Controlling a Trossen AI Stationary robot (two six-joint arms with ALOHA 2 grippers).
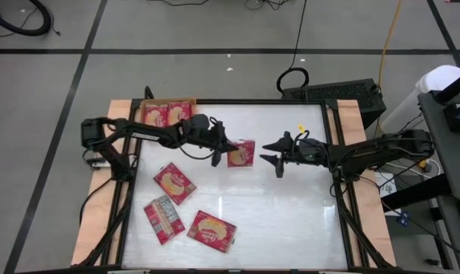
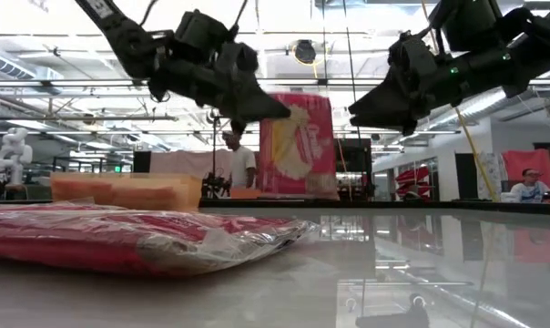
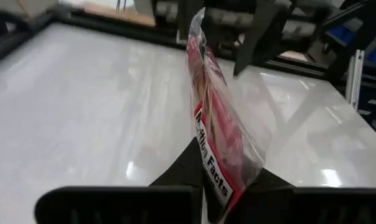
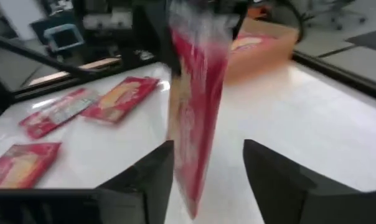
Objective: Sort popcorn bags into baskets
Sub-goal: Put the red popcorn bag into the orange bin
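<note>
My left gripper (image 1: 221, 154) (image 3: 225, 171) is over the middle of the table, shut on a red popcorn bag (image 1: 242, 153) (image 2: 298, 146) that is held up in the air. My right gripper (image 1: 274, 157) (image 4: 206, 165) faces it from the right, open, with the bag (image 4: 194, 118) just beyond its fingertips and not touched as far as I can see. Three more popcorn bags (image 1: 174, 183) (image 1: 163, 219) (image 1: 212, 230) lie flat on the near left of the table. The orange basket (image 1: 144, 114) at the far left holds red packets (image 1: 169, 115). My left gripper pinches the bag between its two fingers at the end with the printed label panel (image 3: 214, 177). The fingers come about level from the table's left. The bag stands out beyond the fingers on edge, tilted, lifted clear of the table.
Light wooden boards (image 1: 100, 228) run along the table's left and right sides, outside the black frame (image 1: 337, 198). The right half of the white tabletop (image 1: 291, 221) has free room. People stand in the room behind the table in the low view.
</note>
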